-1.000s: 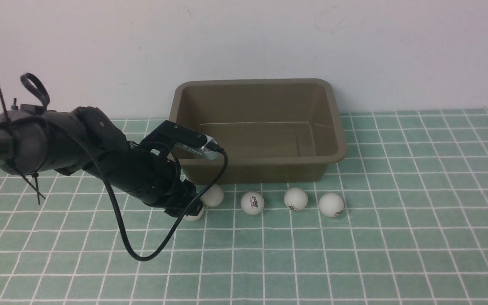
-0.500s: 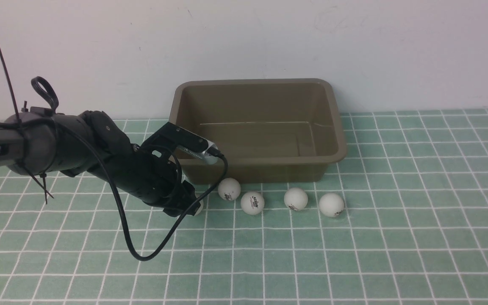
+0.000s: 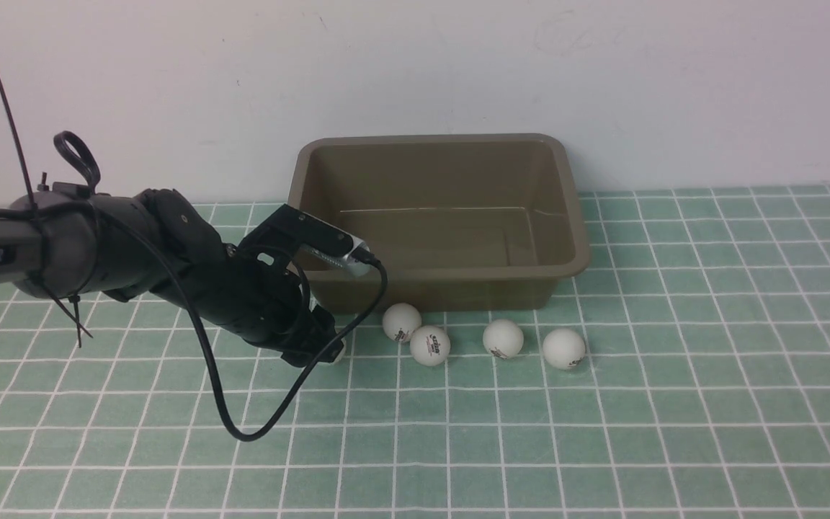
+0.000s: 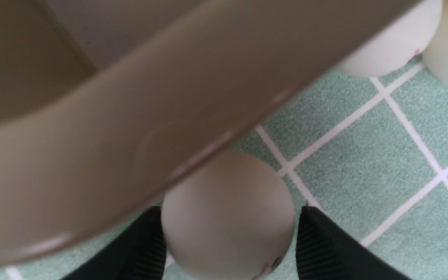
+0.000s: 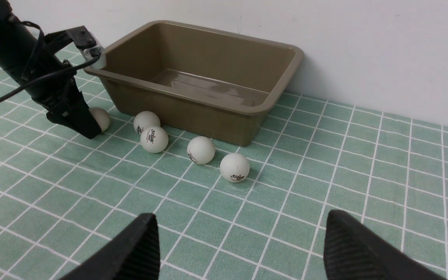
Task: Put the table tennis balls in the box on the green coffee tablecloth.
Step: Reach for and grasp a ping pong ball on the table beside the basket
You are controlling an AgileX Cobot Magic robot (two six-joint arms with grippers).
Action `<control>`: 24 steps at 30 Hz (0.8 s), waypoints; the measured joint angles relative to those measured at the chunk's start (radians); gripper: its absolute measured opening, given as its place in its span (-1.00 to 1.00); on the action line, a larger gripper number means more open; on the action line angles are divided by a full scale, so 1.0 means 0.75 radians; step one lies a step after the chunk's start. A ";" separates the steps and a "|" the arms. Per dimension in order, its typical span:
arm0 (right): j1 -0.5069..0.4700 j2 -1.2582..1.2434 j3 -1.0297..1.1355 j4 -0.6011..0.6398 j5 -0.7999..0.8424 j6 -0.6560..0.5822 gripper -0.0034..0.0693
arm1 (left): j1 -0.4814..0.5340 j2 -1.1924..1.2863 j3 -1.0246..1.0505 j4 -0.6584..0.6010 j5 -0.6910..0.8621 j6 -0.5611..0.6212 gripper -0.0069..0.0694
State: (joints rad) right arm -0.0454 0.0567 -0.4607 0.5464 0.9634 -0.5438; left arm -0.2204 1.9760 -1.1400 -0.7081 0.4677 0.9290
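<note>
Left end effector (image 3: 326, 352) pinches one ball (image 4: 228, 217) by the box (image 3: 451, 292), left of the frame's middle. Its neighbour ball (image 3: 401, 321) has rolled right, touching another ball (image 3: 429, 344). I think I can lift now.

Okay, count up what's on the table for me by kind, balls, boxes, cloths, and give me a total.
White table tennis balls: 5, one of them between the fingers of the left gripper
Olive-brown box: 1
Green checked tablecloth: 1
Total: 7
</note>
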 joint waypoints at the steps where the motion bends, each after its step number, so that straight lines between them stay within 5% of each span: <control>1: 0.000 0.000 0.000 0.000 0.000 0.000 0.51 | 0.000 0.000 0.000 -0.006 0.000 0.001 0.25; 7: 0.000 0.000 0.000 0.000 -0.001 0.000 0.51 | -0.001 0.001 0.000 -0.015 -0.001 0.004 0.10; 24: 0.000 0.000 0.000 0.000 -0.027 0.000 0.51 | -0.001 -0.015 0.000 -0.015 0.091 0.014 0.10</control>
State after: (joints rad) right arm -0.0454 0.0567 -0.4607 0.5464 0.9429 -0.5438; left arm -0.2209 1.9645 -1.1400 -0.7195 0.5359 0.9392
